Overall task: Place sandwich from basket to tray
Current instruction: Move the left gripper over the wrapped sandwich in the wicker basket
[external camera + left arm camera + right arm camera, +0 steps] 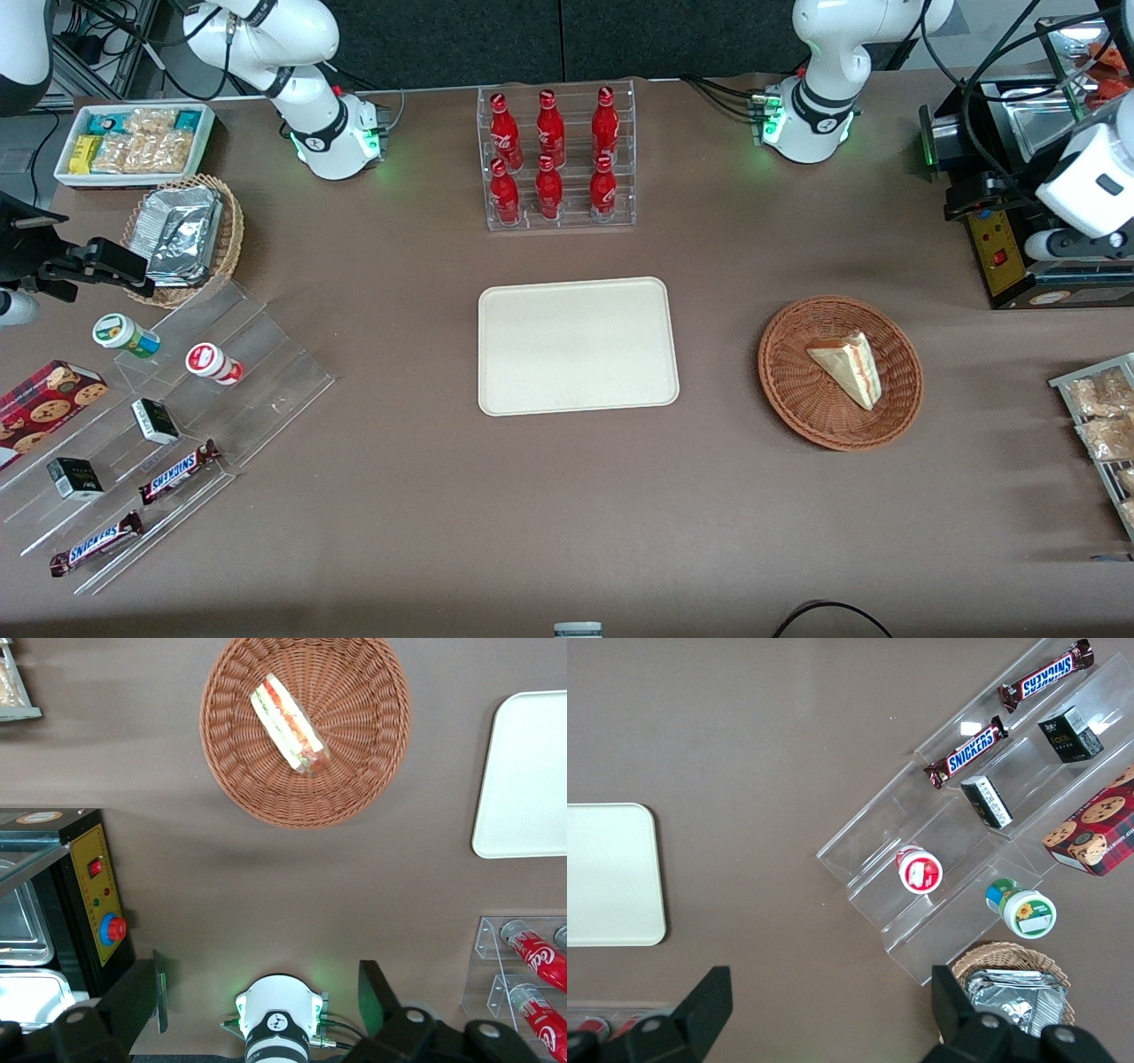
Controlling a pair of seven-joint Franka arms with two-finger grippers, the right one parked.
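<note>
The sandwich (850, 363) (288, 722), a pale bread wedge with red and green filling on its edge, lies on its side in the reddish-brown wicker basket (797, 399) (239, 771). The cream tray (576, 346) (527, 771) lies flat at mid-table beside the basket, toward the parked arm's end, with nothing on it. My left gripper (970, 199) (266, 992) hangs high above the table near the working arm's end, farther from the front camera than the basket. It is open wide, with nothing between its fingers (155, 992).
A black appliance with a yellow panel (1001, 257) (93, 895) stands under the gripper. A rack of red bottles (554, 159) sits farther back than the tray. Bagged snacks (1103, 416) lie at the working arm's end. Acrylic steps with snacks (159, 416) fill the parked arm's end.
</note>
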